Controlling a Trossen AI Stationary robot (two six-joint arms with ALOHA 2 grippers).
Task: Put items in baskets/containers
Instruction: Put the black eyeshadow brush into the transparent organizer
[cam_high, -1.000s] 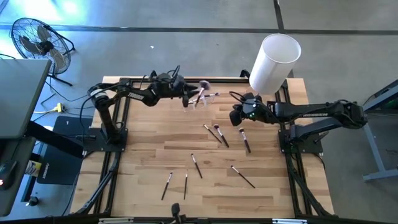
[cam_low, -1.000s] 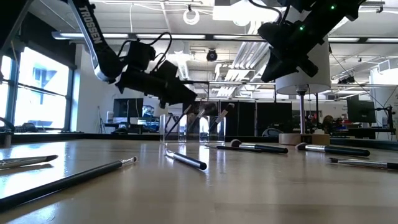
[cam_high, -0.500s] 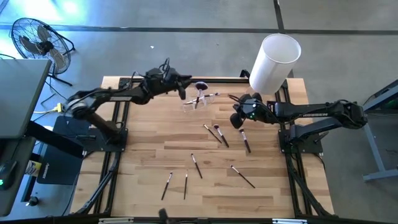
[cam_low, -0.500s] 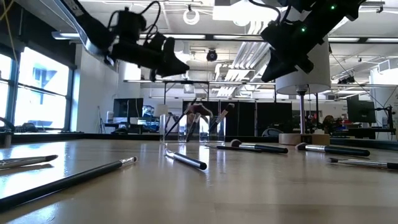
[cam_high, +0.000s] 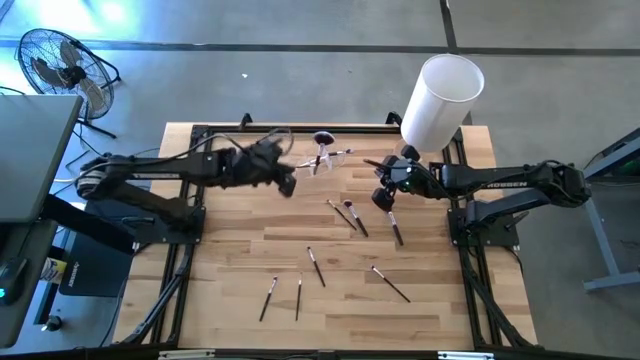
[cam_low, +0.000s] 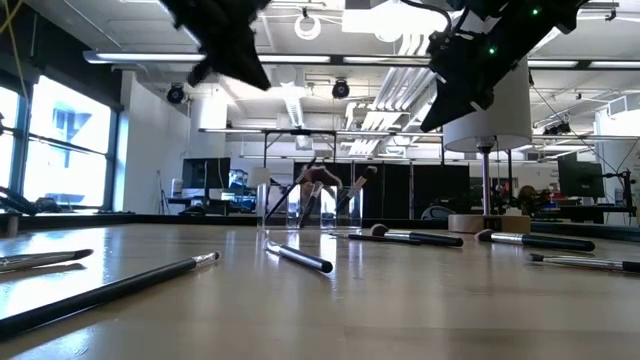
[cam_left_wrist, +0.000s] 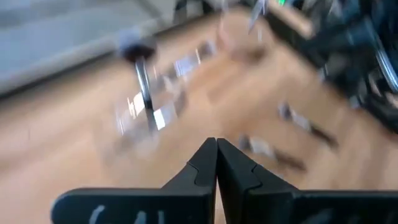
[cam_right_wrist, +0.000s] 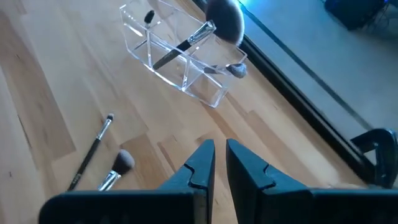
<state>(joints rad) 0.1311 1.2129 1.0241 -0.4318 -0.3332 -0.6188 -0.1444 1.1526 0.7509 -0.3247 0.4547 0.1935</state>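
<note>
A clear plastic holder (cam_high: 322, 160) (cam_right_wrist: 180, 56) (cam_low: 305, 205) stands on the table near its far edge. A big brush with a fluffy dark head (cam_high: 323, 138) (cam_right_wrist: 221, 15) and some slimmer ones lean in it. Several slim brushes (cam_high: 345, 215) (cam_high: 393, 225) (cam_high: 315, 265) (cam_high: 270, 297) lie flat on the wood. My left gripper (cam_high: 288, 183) (cam_left_wrist: 216, 163) hangs high above the table, left of the holder, shut and empty. My right gripper (cam_high: 383, 196) (cam_right_wrist: 219, 158) hovers right of the holder, with only a narrow gap between its fingers and nothing in it.
A tall white cylinder (cam_high: 440, 100) (cam_low: 490, 100) stands on a round base at the table's far right corner. A black frame (cam_high: 190, 250) runs along the table's left, right and far edges. In the low view brushes (cam_low: 300, 258) (cam_low: 110, 290) lie close to the near edge.
My left gripper has risen well above the table and drawn back from the holder toward the near left. The big fluffy brush that was by its fingers now leans in the holder on its own. My right gripper has turned in place.
</note>
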